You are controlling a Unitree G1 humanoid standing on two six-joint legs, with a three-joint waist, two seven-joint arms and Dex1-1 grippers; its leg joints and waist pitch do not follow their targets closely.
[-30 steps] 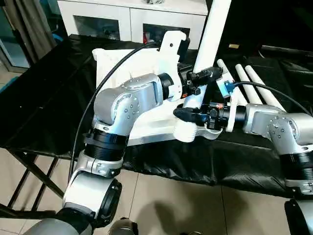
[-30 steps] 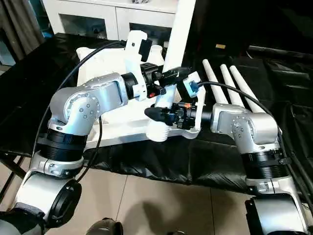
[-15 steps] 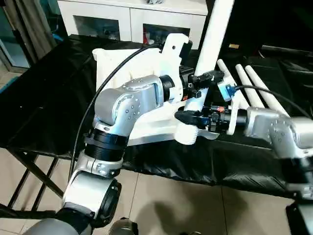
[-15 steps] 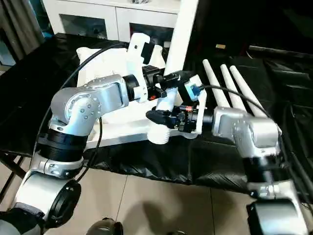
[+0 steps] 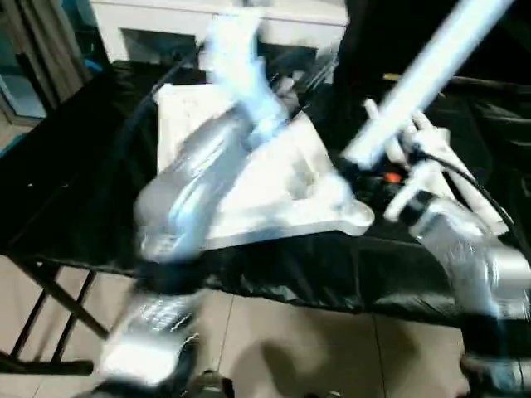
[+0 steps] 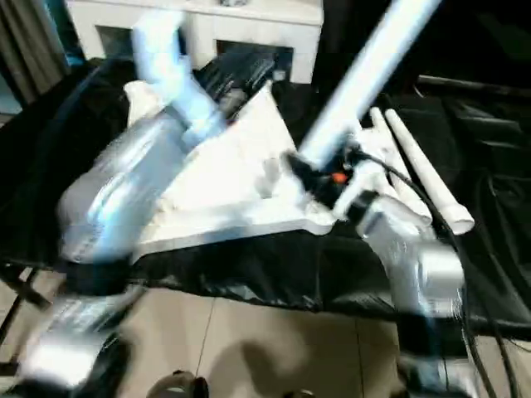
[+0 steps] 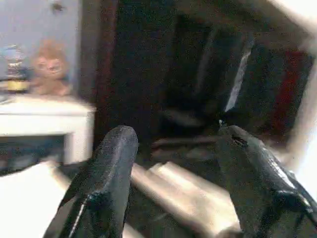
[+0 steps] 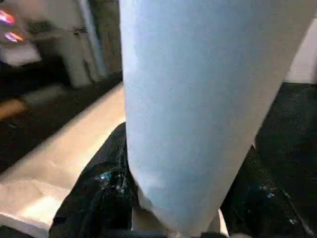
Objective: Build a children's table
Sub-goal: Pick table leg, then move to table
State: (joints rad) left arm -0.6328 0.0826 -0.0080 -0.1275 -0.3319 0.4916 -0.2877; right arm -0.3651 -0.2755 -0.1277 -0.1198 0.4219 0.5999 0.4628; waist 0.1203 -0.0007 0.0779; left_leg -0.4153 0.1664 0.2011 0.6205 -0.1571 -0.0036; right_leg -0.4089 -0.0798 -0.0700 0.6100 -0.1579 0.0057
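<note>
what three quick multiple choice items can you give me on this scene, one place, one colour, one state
1. The spare legs lie where, relative to the tabletop? A stacked on it; B on the cloth to its right; C standing in its sockets.
2. Cloth colour? A red; B black; C yellow.
3. Right end effector? A open, empty; B shut on cloth; C shut on a leg.
B, they lie beside it; B, dark cloth; C, fingers flank the leg.

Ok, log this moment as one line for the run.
left claw: open, empty | right claw: shut on leg | leg: tilted | tabletop: on table
</note>
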